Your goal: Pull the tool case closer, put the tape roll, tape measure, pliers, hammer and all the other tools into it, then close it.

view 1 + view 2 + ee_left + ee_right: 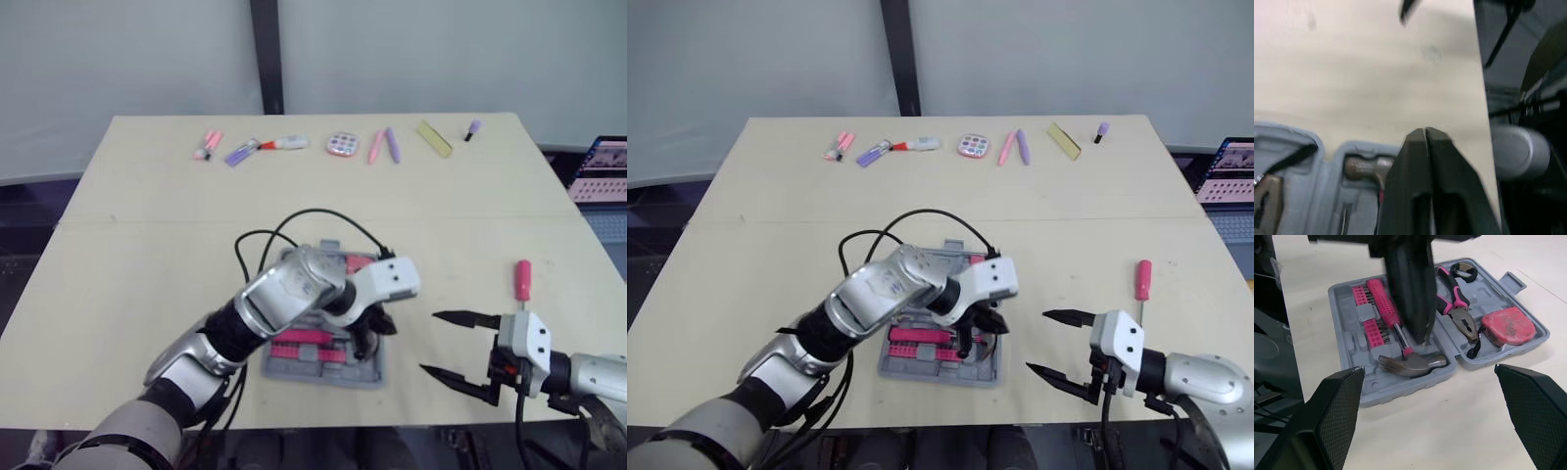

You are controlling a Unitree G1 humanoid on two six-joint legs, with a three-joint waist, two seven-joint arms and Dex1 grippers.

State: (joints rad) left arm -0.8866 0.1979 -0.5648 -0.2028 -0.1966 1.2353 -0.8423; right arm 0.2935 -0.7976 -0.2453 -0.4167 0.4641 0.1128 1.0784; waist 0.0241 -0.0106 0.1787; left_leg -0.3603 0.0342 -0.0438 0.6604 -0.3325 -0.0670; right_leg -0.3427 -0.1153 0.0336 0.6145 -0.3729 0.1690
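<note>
Nearest me, my right gripper [431,343] hangs over the table [147,245] with its two fingers [1337,401] spread wide and nothing between them, the tips aimed toward 9 o'clock at the case [323,370]. That grey case lies open and flat toward 6 o'clock on the table, its two halves side by side, one at 6 and one at 12. My left gripper [1425,132] reaches over the near half with its fingers pressed tight together, grasping nothing, the tips just above the hammer [1410,364]. The hammer lies in its slot with its long axis along the 3 to 9 line: the steel head is at the 3 o'clock edge of the case, facing my right gripper, and the pink handle points to 9. A rack of pink bits [1369,318] sits beside the handle. In the far half the pliers [1459,308] lie along the same line, nose toward 3, and the red tape measure [1508,326] sits beside them at 12. A dark tape roll [1464,270] rests past the plier handles. A screwdriver [523,279] lies outside on the table at 3 o'clock from the case, just beyond my right gripper, with its long axis from 12 to 6, the pink handle at the 12 end and the shaft pointing to 6. Small coloured items [342,145] line the 12 o'clock edge.
</note>
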